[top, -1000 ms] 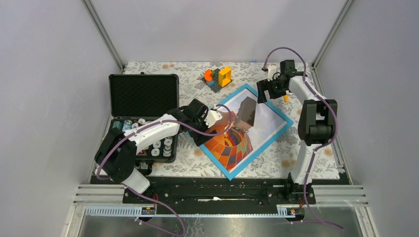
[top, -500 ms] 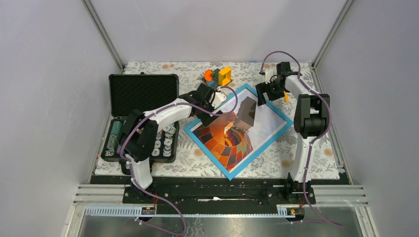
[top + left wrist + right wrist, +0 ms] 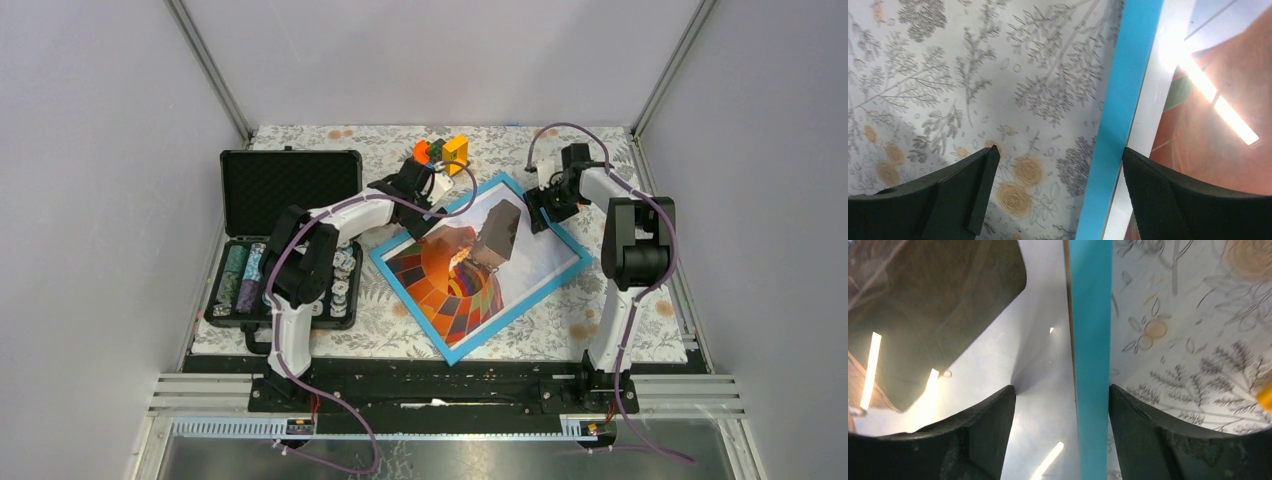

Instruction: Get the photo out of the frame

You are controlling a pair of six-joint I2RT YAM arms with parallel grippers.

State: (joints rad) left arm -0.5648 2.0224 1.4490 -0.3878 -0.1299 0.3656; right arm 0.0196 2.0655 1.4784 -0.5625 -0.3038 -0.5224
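Note:
The frame (image 3: 545,287) lies face up and askew on the table, its light-blue border around the photo (image 3: 450,280) of a multicoloured hot-air balloon. My left gripper (image 3: 425,205) is open at the frame's far-left edge; in the left wrist view (image 3: 1058,160) one finger is over the cloth and the other over the photo, straddling the blue border (image 3: 1120,115). My right gripper (image 3: 545,208) is partly closed at the far-right edge; in the right wrist view (image 3: 1060,400) its fingers straddle the border (image 3: 1090,340), one over the glazing, one over the cloth.
An open black foam-lined case (image 3: 290,195) with stacks of poker chips stands at the left. A block of coloured bricks (image 3: 440,155) sits at the back, close behind my left gripper. The floral cloth (image 3: 620,310) covers the table; grey walls close in on both sides.
My left arm swung from over the photo to the frame's far-left edge. My right gripper came down onto the far-right edge. The frame has turned slightly.

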